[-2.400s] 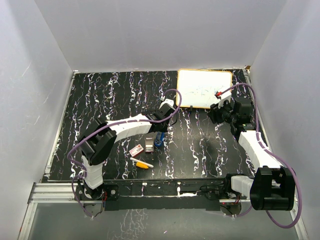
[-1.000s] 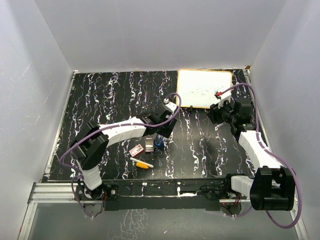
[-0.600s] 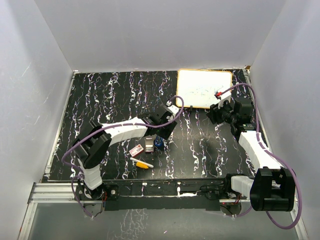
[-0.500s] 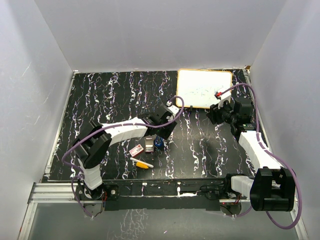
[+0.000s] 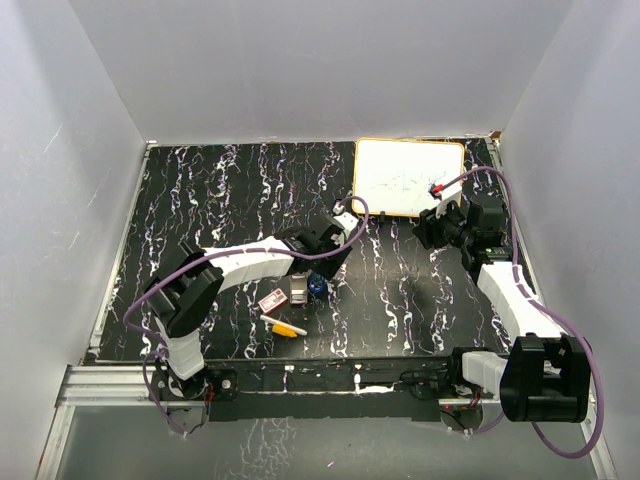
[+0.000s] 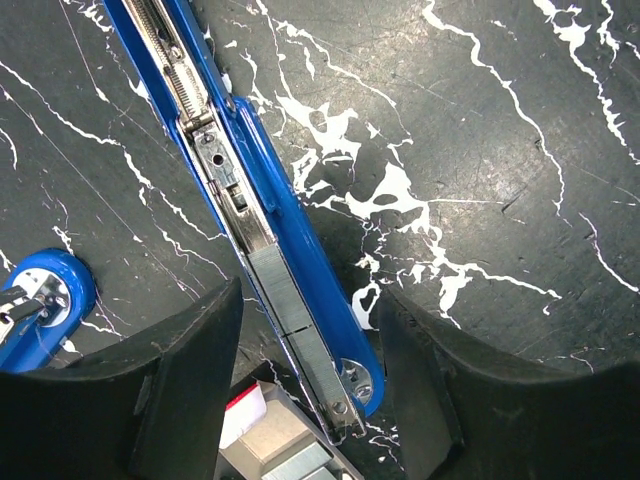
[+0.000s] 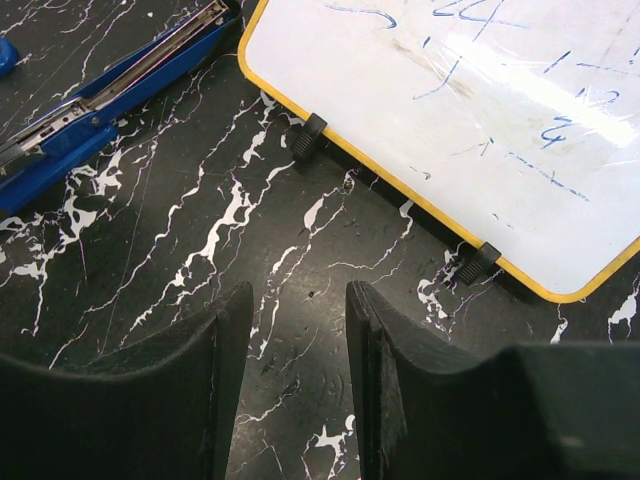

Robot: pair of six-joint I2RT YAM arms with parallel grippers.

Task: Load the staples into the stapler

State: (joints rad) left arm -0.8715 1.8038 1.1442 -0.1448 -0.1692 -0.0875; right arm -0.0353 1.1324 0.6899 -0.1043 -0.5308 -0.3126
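Straddling the open blue stapler (image 6: 250, 180), the left fingers (image 6: 175, 400) stood apart, one on each side of its rail, clamped on nothing that we could see. The staples (image 6: 285, 300) lay as a silvery strip in the channel near the front end; we could not tell whether the strip sat fully flat. We judged that to be the main hazard: if the strip rode up on the channel wall, swinging the top arm down would jam it or kick it out onto the counter (image 6: 480, 150). A squeeze on the rail from here could also slide the loose stapler and jolt the strip. The red-and-white box (image 6: 255, 435) sat just beside the stapler's tip, so a low sweep could knock it. The right fingers (image 7: 200, 400), apart and empty, hung above the counter near the whiteboard (image 7: 470, 100), well apart from the stapler, so nothing steadied it.
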